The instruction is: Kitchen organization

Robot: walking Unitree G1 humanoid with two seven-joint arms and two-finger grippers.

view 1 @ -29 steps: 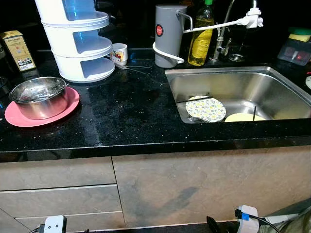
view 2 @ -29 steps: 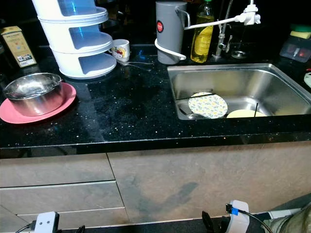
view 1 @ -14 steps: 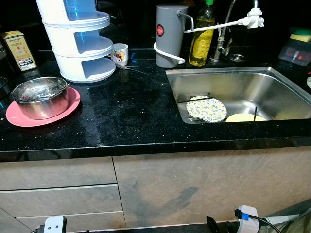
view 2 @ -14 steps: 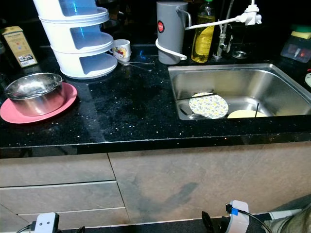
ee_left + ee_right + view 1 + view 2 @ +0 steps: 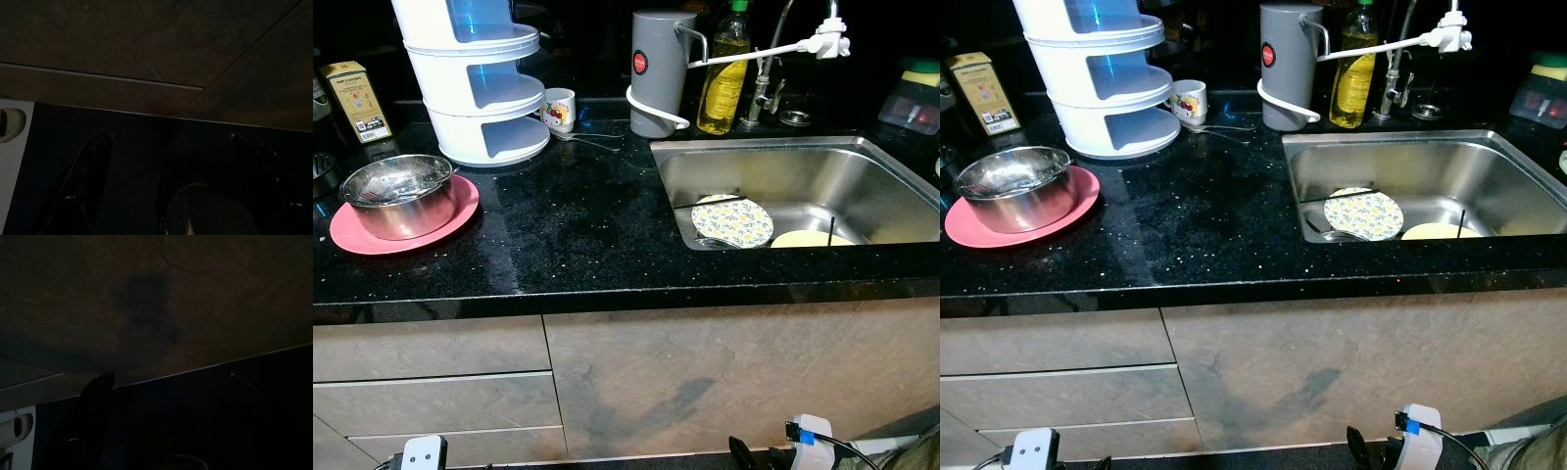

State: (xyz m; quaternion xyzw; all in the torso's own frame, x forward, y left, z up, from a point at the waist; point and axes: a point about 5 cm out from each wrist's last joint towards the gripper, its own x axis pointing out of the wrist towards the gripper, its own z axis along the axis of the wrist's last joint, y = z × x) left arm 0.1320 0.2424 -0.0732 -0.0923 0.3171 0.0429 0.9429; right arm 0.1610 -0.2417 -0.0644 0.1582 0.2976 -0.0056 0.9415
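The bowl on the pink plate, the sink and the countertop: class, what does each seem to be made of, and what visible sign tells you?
Bowl: probably stainless steel, shiny, with mirror-like reflections on its wall.
Pink plate: likely plastic, flat matte colour; unsure.
Sink: stainless steel, brushed grey sheen.
Countertop: polished black stone, perhaps granite, speckled and glossy with glare.

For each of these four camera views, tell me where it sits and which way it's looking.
Left eye view: head, looking down at the black countertop and sink.
Right eye view: head, same countertop, sink and steel bowl, shifted sideways.
Left wrist view: left arm hanging low, facing the cabinet front; left gripper dimly visible.
Right wrist view: right arm, same cabinet front; right gripper.
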